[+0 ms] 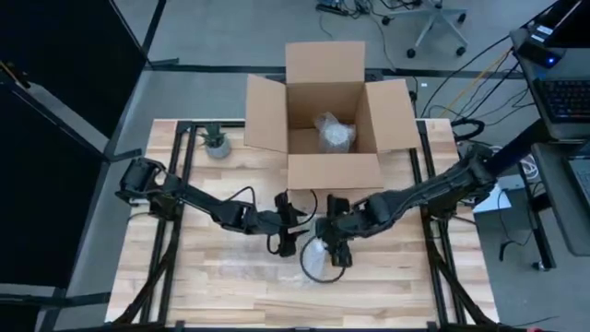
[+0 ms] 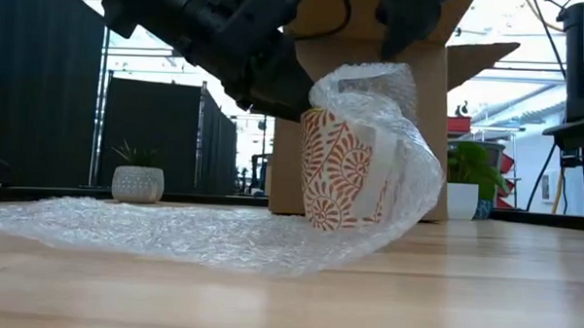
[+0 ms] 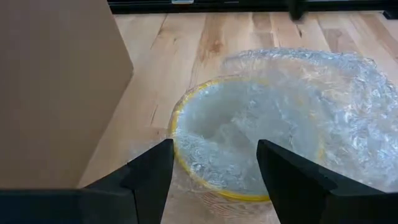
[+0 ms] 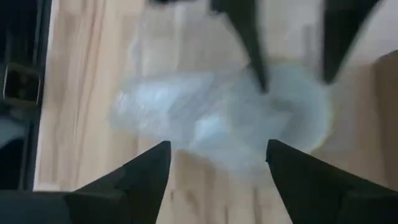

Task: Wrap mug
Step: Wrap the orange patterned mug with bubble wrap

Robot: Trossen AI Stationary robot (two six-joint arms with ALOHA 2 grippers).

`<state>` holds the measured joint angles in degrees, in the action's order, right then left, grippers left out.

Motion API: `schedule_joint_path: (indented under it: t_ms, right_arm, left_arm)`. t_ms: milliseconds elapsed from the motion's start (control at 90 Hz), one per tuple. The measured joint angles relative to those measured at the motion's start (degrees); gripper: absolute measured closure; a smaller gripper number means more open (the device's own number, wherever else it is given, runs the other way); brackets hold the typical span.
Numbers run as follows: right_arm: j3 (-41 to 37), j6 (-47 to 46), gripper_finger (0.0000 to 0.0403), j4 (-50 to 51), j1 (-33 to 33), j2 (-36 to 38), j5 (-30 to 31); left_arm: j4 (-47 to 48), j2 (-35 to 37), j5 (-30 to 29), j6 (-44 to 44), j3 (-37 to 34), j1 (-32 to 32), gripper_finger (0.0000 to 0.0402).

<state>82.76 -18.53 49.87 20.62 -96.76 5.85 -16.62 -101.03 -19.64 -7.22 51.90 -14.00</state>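
Note:
An orange-and-white patterned mug (image 2: 336, 170) stands upright on the table (image 1: 415, 286), its base on a sheet of bubble wrap (image 2: 153, 227). The sheet's right part is drawn up over the mug, and some of it lies inside the yellow rim (image 3: 186, 112). My left gripper (image 3: 214, 177) hovers open at the mug's left far side, its fingers on either side of the rim's near arc. Above the mug, my right gripper (image 4: 217, 174) is open and points down at the wrap. In the high view both grippers (image 1: 293, 238) (image 1: 336, 249) meet over the mug (image 1: 318, 263). My left gripper is close over the mug's rim (image 3: 186, 162) and the wrap inside it, slanting down from the table's left; I cannot tell whether its fingers (image 3: 149, 177) touch either.
An open cardboard box (image 1: 263, 115) stands just beyond the mug at the table's far middle, with a bubble-wrapped item (image 1: 334, 132) inside. A small potted plant (image 1: 218, 143) sits at the far left. The flat part of the wrap spreads over the table toward the left and near side.

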Motion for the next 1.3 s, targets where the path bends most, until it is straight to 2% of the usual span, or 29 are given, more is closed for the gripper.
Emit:
schedule_joint_path:
  t_ms: [144, 278, 411, 522, 722, 989, 1122, 1300]
  right_arm:
    - [0.00, 1.41, 0.0152, -2.52, 0.22, -3.16, 0.12]
    - [0.02, 0.94, 0.0151, 2.44, 0.47, -2.19, 0.26]
    - [0.06, -0.29, 0.0152, 1.07, 0.54, 0.66, 4.01]
    - [0.13, 2.31, 0.0151, -2.65, 0.49, 0.46, 6.50]
    - [0.11, 6.12, 0.0151, -4.77, -0.29, -5.10, 6.38]
    - [0.31, 3.94, 0.0153, -6.23, -1.63, -14.07, 6.76]
    - [0.22, 5.73, 0.0179, -7.14, -1.76, -15.93, 6.91]
    - [0.31, 6.12, 0.0253, -7.52, -1.72, -16.14, 6.73]
  left_arm:
    - [0.00, 0.00, 0.00, 0.00, 0.00, 0.00, 0.0180]
    - [-0.10, 0.00, -0.01, -0.49, 0.00, 0.00, 0.0180]
    - [-1.07, -0.02, 0.18, -1.24, -0.04, 0.00, 0.0180]
    - [-1.13, -0.02, 0.59, -1.31, -0.04, 0.00, 0.0180]
    - [-1.11, -0.02, 0.74, -1.33, -0.04, 0.00, 0.0180]
    - [-1.27, -0.03, 0.85, -1.51, 0.00, 0.00, 0.0180]
    - [-1.37, -0.02, 0.83, -1.31, 0.00, -0.09, 0.0180]
    - [-0.96, 1.16, 1.29, -1.29, -0.04, -0.13, 0.0180]
